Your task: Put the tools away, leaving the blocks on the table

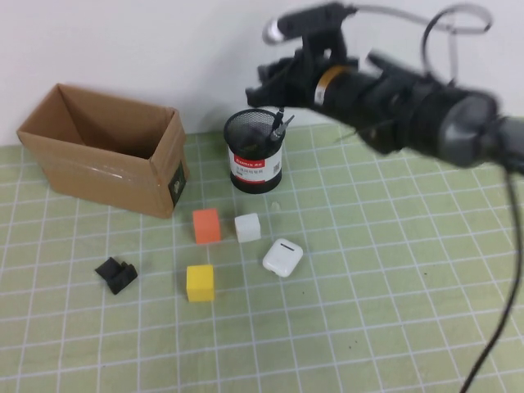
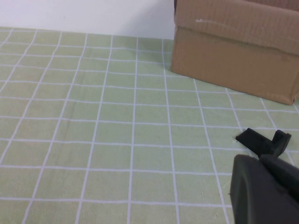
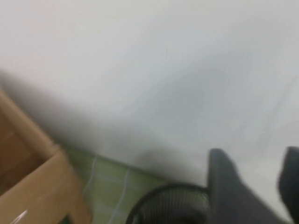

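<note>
A black mesh cup [image 1: 255,151] stands at the back of the table [image 1: 393,270]. A thin black tool [image 1: 281,124] sticks up from its rim, and what else lies inside I cannot make out. My right gripper [image 1: 267,87] is moving fast, well above the cup, open and empty; in the right wrist view its gripper [image 3: 259,186] shows a wide gap over the cup's rim [image 3: 163,198]. The orange block [image 1: 206,225], white block [image 1: 247,227] and yellow block [image 1: 200,282] sit on the cloth in front of the cup. My left gripper [image 2: 264,189] is above the cloth, some way from a black bracket [image 2: 264,141].
An open cardboard box [image 1: 106,147] stands at the back left, and it also appears in the left wrist view [image 2: 238,46]. The black bracket [image 1: 116,274] lies left of the yellow block. A white earbud case [image 1: 283,256] lies right of the blocks.
</note>
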